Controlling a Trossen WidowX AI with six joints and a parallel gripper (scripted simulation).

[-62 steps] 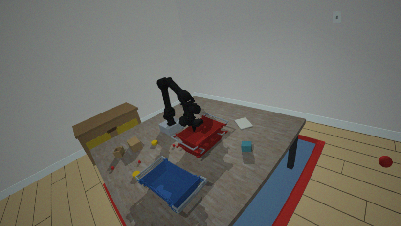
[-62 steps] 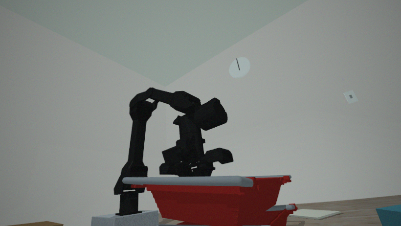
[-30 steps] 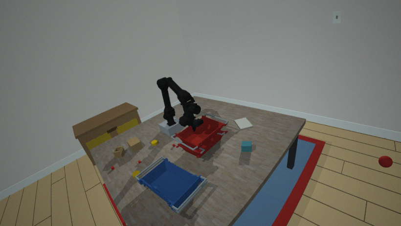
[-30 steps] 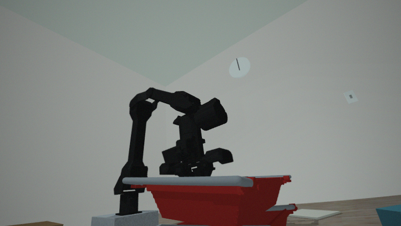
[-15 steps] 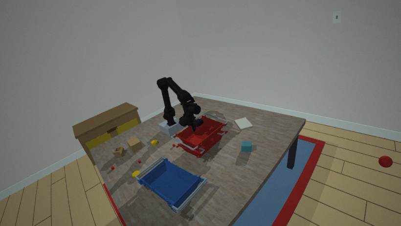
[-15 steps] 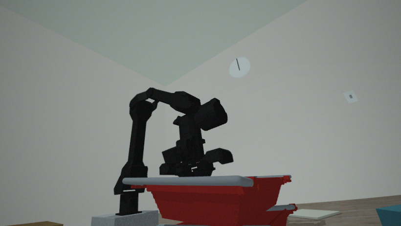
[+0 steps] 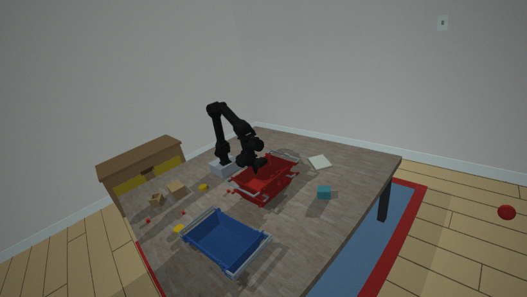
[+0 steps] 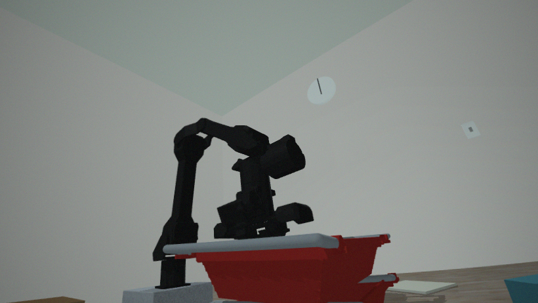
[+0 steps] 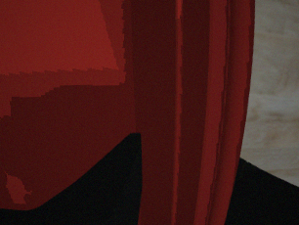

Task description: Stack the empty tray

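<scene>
The tool (image 7: 256, 171) (image 8: 259, 236) (image 9: 161, 143) is clamping the upper red tray (image 7: 254, 183) (image 8: 263, 271) (image 9: 64, 39) by its wall, apparently placing; releasing is needing level bar support (below the tool).

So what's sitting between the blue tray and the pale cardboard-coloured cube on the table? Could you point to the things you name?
In the top view, a small red block (image 7: 183, 212) lies between the blue tray (image 7: 228, 240) and the cube (image 7: 177, 189).

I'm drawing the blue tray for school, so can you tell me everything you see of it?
The blue tray looks like smooth plastic. It's a wide, open box with sloping walls and a flat floor, and nothing shows inside. Pale grey bars run along two opposite ends. It sits upright on the wooden-looking table, beside a yellow disc. The gripper isn't touching it.
</scene>
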